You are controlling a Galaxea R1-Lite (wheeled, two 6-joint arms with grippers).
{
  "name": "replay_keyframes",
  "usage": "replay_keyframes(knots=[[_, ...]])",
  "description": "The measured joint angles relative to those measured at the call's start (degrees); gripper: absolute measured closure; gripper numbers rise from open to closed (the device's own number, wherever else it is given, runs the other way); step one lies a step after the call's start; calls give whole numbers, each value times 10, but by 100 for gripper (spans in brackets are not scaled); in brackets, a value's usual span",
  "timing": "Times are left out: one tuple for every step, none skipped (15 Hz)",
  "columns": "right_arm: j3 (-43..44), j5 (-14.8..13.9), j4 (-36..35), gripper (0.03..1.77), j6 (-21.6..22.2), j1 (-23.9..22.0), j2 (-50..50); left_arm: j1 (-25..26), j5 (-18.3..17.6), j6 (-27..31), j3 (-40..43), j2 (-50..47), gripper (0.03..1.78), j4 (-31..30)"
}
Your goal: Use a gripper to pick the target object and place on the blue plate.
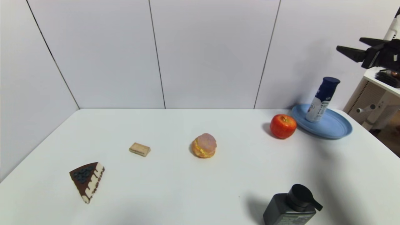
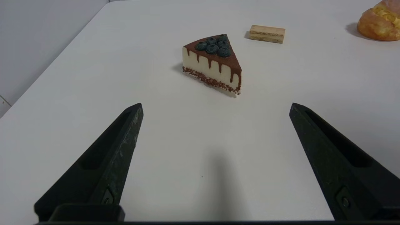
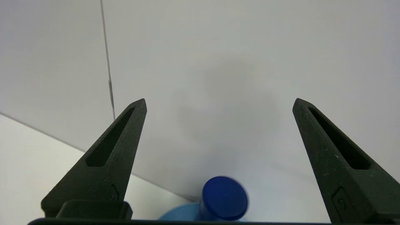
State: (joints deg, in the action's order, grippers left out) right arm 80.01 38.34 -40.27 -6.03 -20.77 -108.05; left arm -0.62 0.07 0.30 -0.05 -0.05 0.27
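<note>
On the wide light-blue round plate (image 1: 336,126), the tall navy-and-white bottle (image 1: 322,100) is standing; right gripper (image 1: 350,47) is hovering above, spread, empty; left gripper (image 2: 215,106) is sitting spread.

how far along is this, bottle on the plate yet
Looks done: the navy-and-white bottle stands on the blue plate, upright. The right end effector is open, above and clear of it. Nothing is in hand. The left end effector is open over the table near the cake slice.
</note>
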Motion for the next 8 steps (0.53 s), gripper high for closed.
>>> replay_keyframes(knots=[[-3,2,2,17,0,-6,21,0,0,0,0,0,12,0],[-12,4,7,16,0,-11,44,0,0,0,0,0,12,0],[-30,4,16,15,3,-13,70,0,0,0,0,0,12,0],[-53,3,30,14,13,-10,101,0,0,0,0,0,12,0],[-75,0,52,14,30,2,134,0,0,0,0,0,12,0],[-96,-7,82,13,43,16,170,0,0,0,0,0,12,0],[-115,-21,117,13,53,34,209,0,0,0,0,0,12,0],[-134,-46,166,12,57,54,255,0,0,0,0,0,12,0]])
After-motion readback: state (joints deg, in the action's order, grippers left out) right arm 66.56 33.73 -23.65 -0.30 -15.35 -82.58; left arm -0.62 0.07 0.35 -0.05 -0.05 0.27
